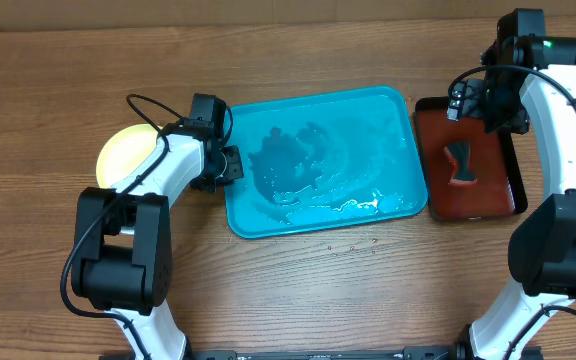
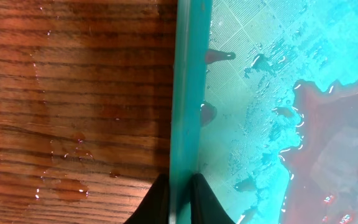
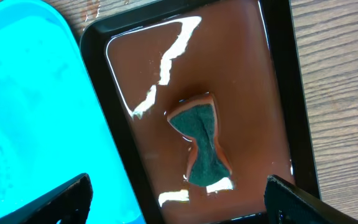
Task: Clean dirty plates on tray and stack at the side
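The turquoise tray [image 1: 393,110] lies mid-table and holds pooled water tinted with red sauce. No plate lies on it. A light yellow-green plate [image 1: 123,152] sits on the table to the left, partly hidden by my left arm; I cannot tell whether other plates lie under it. My left gripper [image 1: 230,165] is shut on the tray's left rim [image 2: 188,93], one finger on each side [image 2: 179,199]. My right gripper [image 1: 488,102] is open and empty above the dark red tray, its fingers wide apart [image 3: 179,202].
The dark red black-rimmed tray [image 1: 508,190] stands right of the turquoise tray and holds reddish water and a green sponge [image 3: 201,146], also in the overhead view [image 1: 460,165]. Droplets lie on the wood [image 2: 67,186] left of the rim.
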Controlling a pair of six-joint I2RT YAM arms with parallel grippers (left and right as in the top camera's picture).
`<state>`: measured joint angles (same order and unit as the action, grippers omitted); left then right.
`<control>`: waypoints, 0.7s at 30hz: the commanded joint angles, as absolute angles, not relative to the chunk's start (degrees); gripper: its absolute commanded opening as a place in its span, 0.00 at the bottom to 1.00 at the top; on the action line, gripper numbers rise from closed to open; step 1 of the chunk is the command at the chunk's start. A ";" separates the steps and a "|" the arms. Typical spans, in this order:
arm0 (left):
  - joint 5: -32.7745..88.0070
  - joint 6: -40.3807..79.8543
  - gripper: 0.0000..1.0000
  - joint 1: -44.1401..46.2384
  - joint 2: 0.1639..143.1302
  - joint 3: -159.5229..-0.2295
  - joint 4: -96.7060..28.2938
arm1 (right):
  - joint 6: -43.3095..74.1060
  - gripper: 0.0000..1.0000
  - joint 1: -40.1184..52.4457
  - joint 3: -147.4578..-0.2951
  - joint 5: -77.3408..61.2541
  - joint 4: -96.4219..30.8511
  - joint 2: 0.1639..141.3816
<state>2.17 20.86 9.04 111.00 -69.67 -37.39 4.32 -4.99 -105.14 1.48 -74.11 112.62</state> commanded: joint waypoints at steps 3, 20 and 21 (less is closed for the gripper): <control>-6.74 19.33 0.05 8.97 112.01 -67.59 -36.93 | 4.67 0.90 -5.19 -106.15 1.17 -73.84 112.42; -14.13 9.19 0.04 8.97 112.01 -67.59 -29.82 | 4.67 0.91 -5.17 -106.15 1.15 -74.06 112.42; -14.13 9.19 0.05 8.97 112.01 -67.59 -29.85 | 4.67 0.91 -5.17 -106.15 1.17 -74.08 112.42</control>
